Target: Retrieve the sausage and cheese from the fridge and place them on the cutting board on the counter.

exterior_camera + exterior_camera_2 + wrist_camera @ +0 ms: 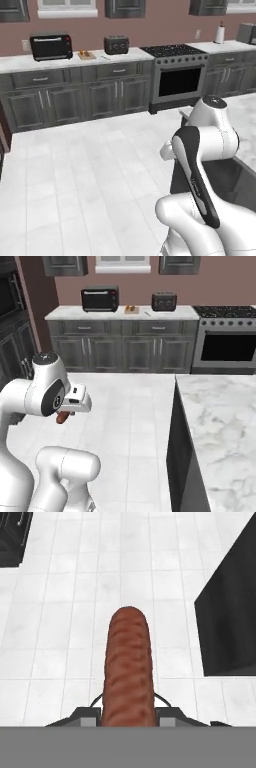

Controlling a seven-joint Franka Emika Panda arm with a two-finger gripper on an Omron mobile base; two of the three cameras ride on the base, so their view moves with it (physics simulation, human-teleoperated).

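Three views show a simulated kitchen with a pale tiled floor [75,170]. Largest is the long run of dark grey cabinets [75,95] along the back wall, topped by a white marble table [15,62]. At 3 o'clock of that run stands a steel range [177,75] with a black oven door. A second marble table [220,426], with a dark side panel, sits at 4 o'clock in the right base view.

On the back table, a black toaster oven [51,46] stands at 10 o'clock in the left base view, and a dark toaster [116,44] at 12 o'clock. Between them lies the small wooden cutting board [87,55], carrying small orange and brown items too tiny to identify. A paper towel roll [219,34] stands at 2 o'clock, beyond the range.

The white robot arm [210,140] is folded over the floor, well apart from the back table. In the hand view, the fingers [127,719] are closed on the sausage [127,667], a reddish-brown cylinder with a rounded end that points toward 12 o'clock over the tiles. In the right base view the sausage shows as a small red-brown tip below the hand, at 8 o'clock.
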